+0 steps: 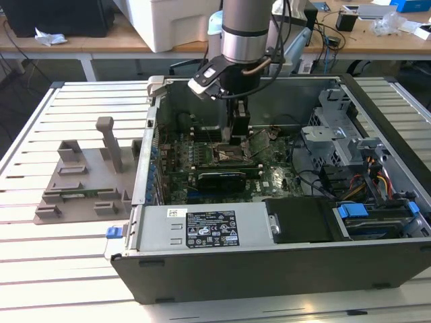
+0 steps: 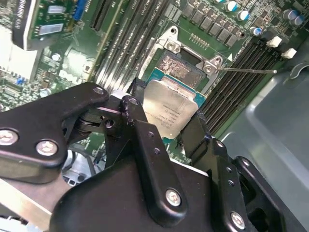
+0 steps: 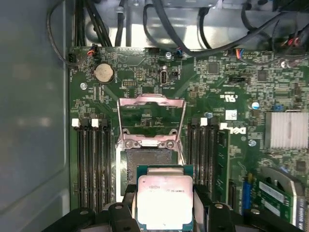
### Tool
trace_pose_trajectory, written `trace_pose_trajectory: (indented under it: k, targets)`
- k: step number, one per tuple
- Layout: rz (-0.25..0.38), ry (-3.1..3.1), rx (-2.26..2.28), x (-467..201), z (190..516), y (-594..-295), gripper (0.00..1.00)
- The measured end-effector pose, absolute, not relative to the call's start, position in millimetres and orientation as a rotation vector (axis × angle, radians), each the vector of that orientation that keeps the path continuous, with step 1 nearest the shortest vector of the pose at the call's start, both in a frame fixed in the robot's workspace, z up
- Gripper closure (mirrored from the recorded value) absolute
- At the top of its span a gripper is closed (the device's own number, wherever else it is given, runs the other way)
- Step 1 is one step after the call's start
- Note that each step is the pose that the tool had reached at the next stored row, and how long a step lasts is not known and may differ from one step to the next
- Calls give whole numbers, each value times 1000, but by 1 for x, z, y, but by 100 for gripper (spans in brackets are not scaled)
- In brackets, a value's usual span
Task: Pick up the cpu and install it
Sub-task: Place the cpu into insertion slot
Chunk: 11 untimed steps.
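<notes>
Black fingers [image 2: 145, 140] are gripping the cpu [image 2: 171, 108] by opposite edges, holding it partly over the open socket [image 2: 182, 67] near the middle of the motherboard [image 3: 222, 77]; a level, square approach seems key.

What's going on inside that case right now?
The arm reaches into the open computer case, its gripper shut on the cpu, fingers on two opposite edges. The cpu hangs over the motherboard socket, whose load plate is flipped open. It overlaps only part of the socket, so it looks not yet seated.
</notes>
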<state>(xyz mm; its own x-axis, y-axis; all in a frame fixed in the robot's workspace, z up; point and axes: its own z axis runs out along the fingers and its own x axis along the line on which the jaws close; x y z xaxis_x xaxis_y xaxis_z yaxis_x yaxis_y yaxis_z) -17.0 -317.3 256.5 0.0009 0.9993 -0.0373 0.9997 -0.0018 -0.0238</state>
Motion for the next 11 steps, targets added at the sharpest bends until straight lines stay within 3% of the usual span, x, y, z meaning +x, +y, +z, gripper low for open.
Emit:
trace_pose_trajectory:
  k: [11]
  targets:
    - [-67, 2214, 2214, -17, 231, -308, 45]
